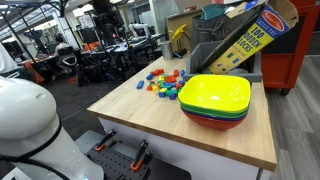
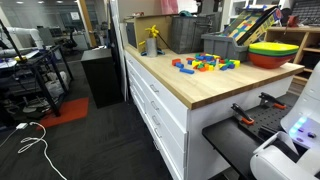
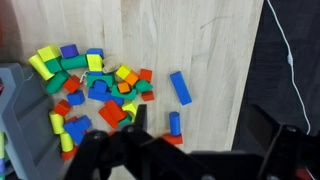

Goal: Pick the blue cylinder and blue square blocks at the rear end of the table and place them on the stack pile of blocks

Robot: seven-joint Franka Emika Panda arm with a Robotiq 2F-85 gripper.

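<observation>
On the light wood table (image 3: pixel 205 40), a blue cylinder (image 3: pixel 174 122) lies on its side against a small red block (image 3: pixel 172 139). A long blue block (image 3: pixel 180 87) lies flat just beyond it. Both sit apart from the pile of mixed red, blue, green, yellow and orange blocks (image 3: pixel 90 90). The pile also shows in both exterior views (image 1: pixel 165 82) (image 2: pixel 205 63). My gripper (image 3: pixel 200 128) hangs well above the table, open and empty. Its dark fingers frame the cylinder in the wrist view. The gripper shows near the top of both exterior views.
Stacked yellow, green and red bowls (image 1: pixel 215 100) (image 2: pixel 272 52) stand on the table (image 1: pixel 140 118) beside the pile. A yellow block carton (image 1: pixel 250 35) and a grey bin (image 3: pixel 10 100) sit behind. The table edge (image 3: pixel 250 80) drops to dark floor with a white cable (image 3: pixel 290 60).
</observation>
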